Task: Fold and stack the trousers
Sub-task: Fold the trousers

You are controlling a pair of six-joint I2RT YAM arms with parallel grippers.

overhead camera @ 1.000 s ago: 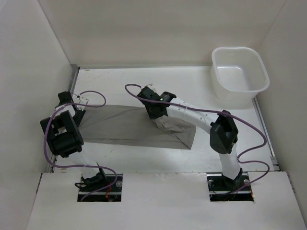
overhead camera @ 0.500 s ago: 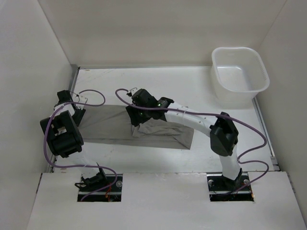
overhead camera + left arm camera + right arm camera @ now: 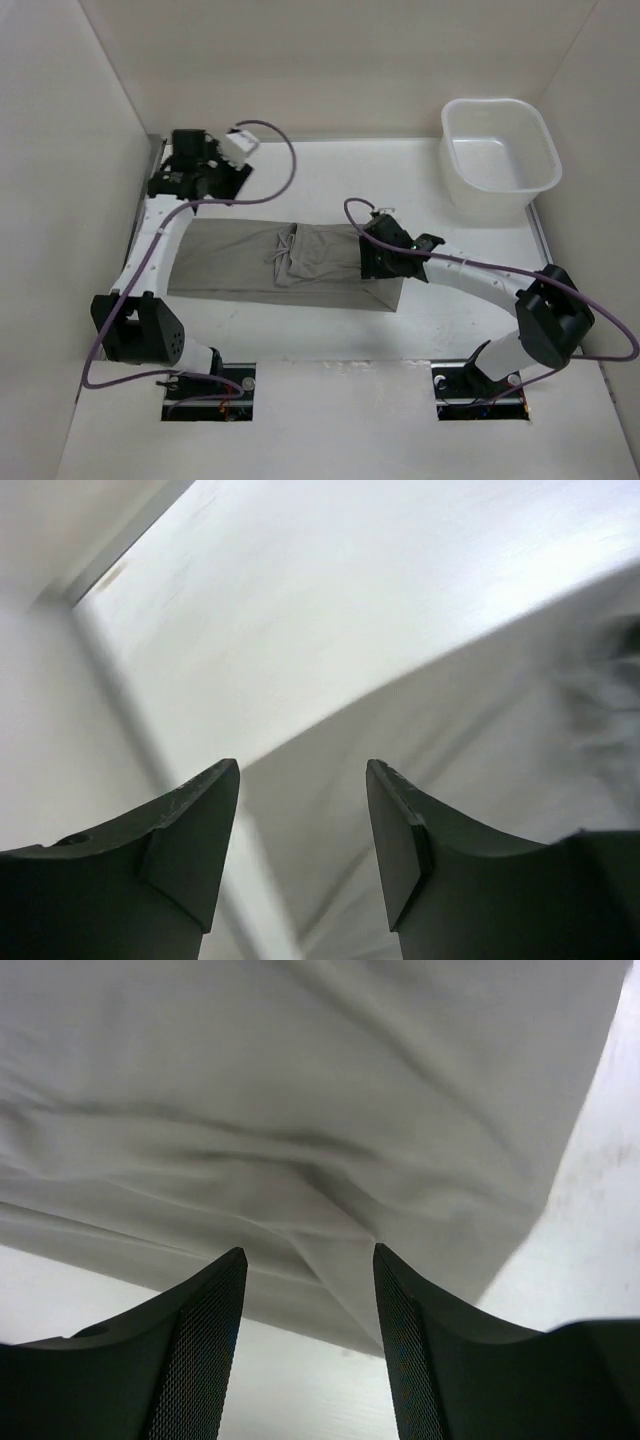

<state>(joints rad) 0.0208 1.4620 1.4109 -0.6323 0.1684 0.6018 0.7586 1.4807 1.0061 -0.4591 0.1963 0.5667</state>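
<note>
The grey-taupe trousers (image 3: 230,268) lie flat across the middle of the table. Their right part is doubled over, and its end with a drawstring lies near the middle. My right gripper (image 3: 372,262) is open and empty, low over the right folded end. In the right wrist view (image 3: 308,1252) the cloth (image 3: 300,1090) lies just ahead of the fingers and nothing is between them. My left gripper (image 3: 195,180) is raised near the far left corner, beyond the trousers' left end. In the left wrist view (image 3: 300,765) it is open and empty, with blurred cloth (image 3: 480,750) below.
A white plastic tub (image 3: 497,103) stands at the far right corner. White walls close in the table on the left, back and right. A metal rail (image 3: 152,165) runs along the left edge.
My right gripper carried the trousers' end leftward over the middle, let it go and drew back right. My left arm rose from the trousers' left end to the far left corner.
</note>
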